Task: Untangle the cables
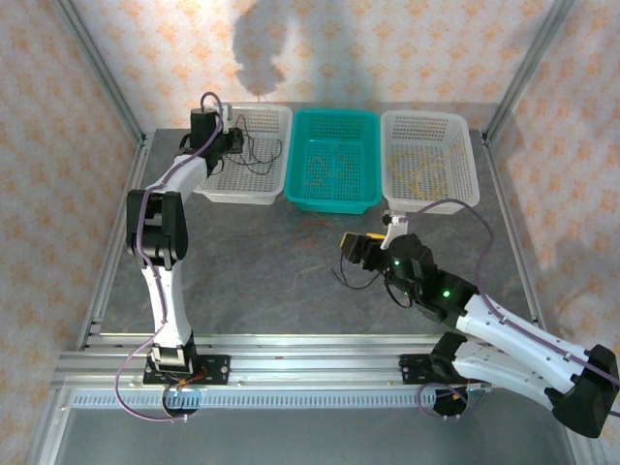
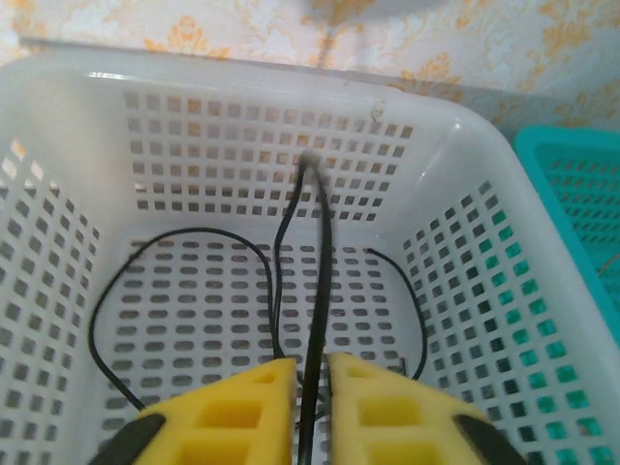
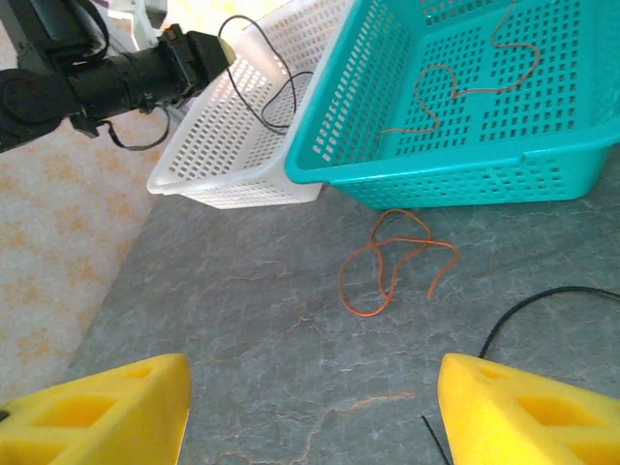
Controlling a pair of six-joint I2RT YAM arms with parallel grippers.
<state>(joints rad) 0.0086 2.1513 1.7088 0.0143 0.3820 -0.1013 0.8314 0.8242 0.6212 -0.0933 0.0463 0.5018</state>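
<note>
Black cable (image 2: 320, 281) hangs in the white basket (image 2: 242, 116), pinched between the left fingers (image 2: 242, 417). Orange cable (image 3: 453, 89) sits in the teal basket (image 3: 455, 179) and yellow cable (image 1: 423, 179) in the right basket (image 1: 465, 145), so the sorting looks well along. Left to do: an orange loop (image 3: 387, 260) and a black strand (image 3: 542, 295) loose on the grey bench (image 3: 242, 320) (right fingers (image 3: 107, 407) spread wide nearby, holding nothing). Patterned walls (image 1: 387, 48) all round.
</note>
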